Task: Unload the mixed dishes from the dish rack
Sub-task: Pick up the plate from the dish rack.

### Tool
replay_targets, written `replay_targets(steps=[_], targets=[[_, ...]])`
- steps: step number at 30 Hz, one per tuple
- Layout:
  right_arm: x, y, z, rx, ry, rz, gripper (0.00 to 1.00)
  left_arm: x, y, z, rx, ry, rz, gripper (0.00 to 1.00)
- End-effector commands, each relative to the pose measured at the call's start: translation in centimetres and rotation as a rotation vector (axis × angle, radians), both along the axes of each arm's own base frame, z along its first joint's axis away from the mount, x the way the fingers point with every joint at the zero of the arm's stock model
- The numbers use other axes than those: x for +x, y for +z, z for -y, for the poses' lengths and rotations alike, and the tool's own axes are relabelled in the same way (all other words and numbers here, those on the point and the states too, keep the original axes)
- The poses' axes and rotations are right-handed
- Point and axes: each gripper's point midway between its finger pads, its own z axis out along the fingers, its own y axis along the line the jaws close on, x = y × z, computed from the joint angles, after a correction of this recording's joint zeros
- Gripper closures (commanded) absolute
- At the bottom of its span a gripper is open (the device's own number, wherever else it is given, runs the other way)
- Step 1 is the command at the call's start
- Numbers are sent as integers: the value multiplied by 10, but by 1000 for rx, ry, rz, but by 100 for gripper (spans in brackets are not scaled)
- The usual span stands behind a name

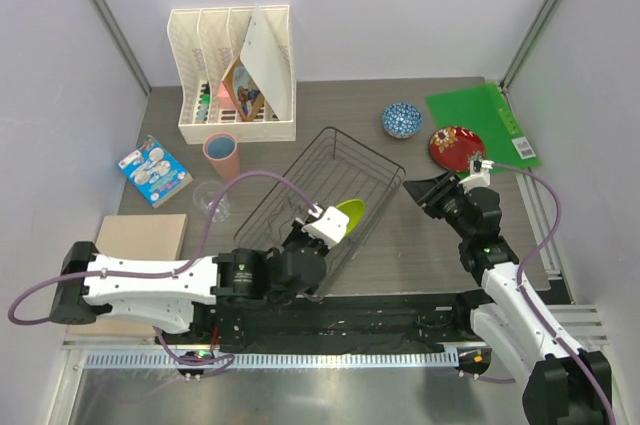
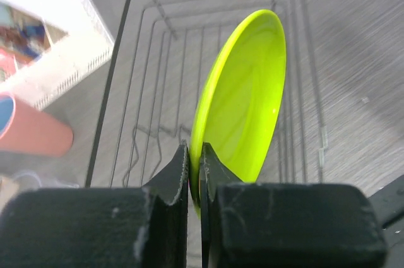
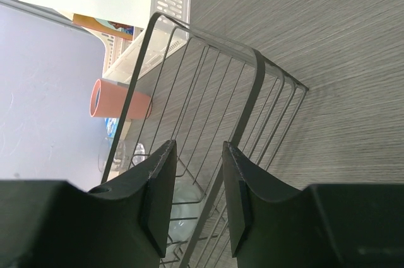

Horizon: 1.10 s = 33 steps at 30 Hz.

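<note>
Though overhead hides the grip, left gripper [image 2: 194, 157] pinches green plate [image 2: 243, 98].

Bright, even overhead light fills the top view; shadows under the black wire rectangular dish rack [image 1: 365, 148] are faint and soft. In the left wrist view the lime-green round plastic plate [image 2: 243, 98] shows a small highlight, and the white slotted plastic organizer [image 2: 69, 69] at upper left is blurred and washed out.
</note>
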Motion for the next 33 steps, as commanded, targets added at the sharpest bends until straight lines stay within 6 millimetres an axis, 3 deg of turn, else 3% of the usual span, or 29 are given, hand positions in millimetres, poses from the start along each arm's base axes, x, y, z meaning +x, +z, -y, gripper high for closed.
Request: replay_targets(steps=[1,5,9,16,20,24,28,33], targets=[[2,14,1,-7,-5,47,59,-4,56,7,-65,3,192,100],[2,18,0,-6,-3,54,59,-4,69,6,-92,14,215,100],[0,30,0,-2,-4,77,60,-4,81,3,-224,16,176,100],[-6,87,0,8,6,194,59,22,97,-24,-467,64,30,100],[-9,104,-4,10,35,222,58,39,104,-38,-584,96,-24,100],[-14,119,-18,69,116,260,56,49,105,-31,-678,43,-117,100],[-12,133,-35,103,227,272,51,54,112,-5,-827,-101,-303,100],[-18,157,-42,136,279,341,48,72,93,22,-905,-170,-523,100]])
